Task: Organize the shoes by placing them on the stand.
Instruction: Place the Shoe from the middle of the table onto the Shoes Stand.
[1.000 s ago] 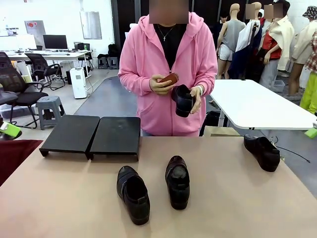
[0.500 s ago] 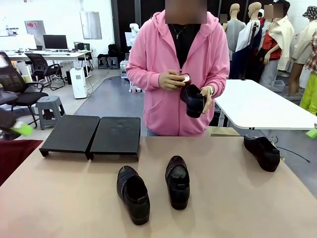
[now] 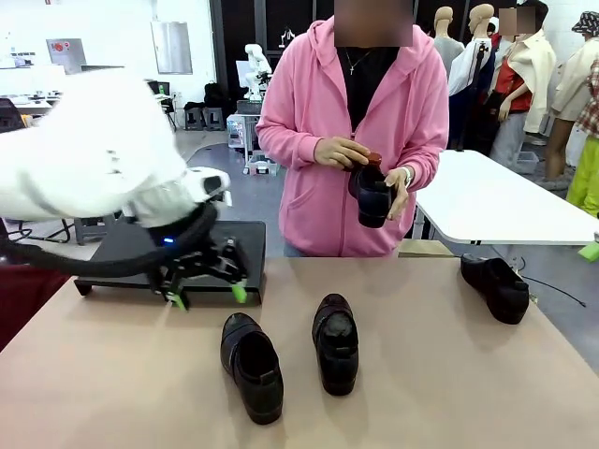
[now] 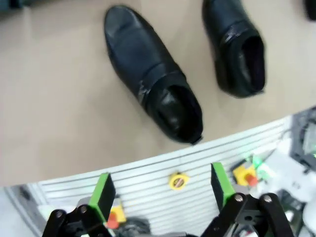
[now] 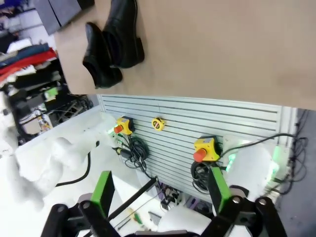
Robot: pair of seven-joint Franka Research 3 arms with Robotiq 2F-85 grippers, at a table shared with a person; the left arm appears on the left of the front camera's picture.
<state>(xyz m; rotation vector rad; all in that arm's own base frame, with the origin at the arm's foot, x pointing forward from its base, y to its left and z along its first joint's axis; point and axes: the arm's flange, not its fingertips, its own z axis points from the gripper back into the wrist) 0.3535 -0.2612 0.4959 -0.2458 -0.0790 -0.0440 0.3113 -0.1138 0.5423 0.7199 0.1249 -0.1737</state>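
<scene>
Two glossy black shoes (image 3: 251,367) (image 3: 335,342) lie side by side mid-table, and a third shoe (image 3: 496,287) lies at the far right. The person at the far side holds another shoe (image 3: 372,195) in one hand and a reddish-brown brush against it in the other. The black stand (image 3: 251,251) sits at the back left, partly hidden by my left arm. My left gripper (image 3: 208,296) hangs open just in front of the stand, above and left of the nearest shoe. In the left wrist view that gripper (image 4: 162,185) is open, with two shoes (image 4: 153,94) (image 4: 237,44) beyond it. My right gripper (image 5: 160,190) is open and holds nothing.
The right wrist view looks past the table's near edge (image 5: 197,96) to a slatted panel with yellow button boxes (image 5: 205,148). A white table (image 3: 487,201) stands behind the person at the right. A dark red cloth (image 3: 23,290) lies at the table's left edge.
My left arm has swung in from the left edge to hang in front of the stand. The person has shifted to the right, still holding the shoe. The shoes on the table have not moved.
</scene>
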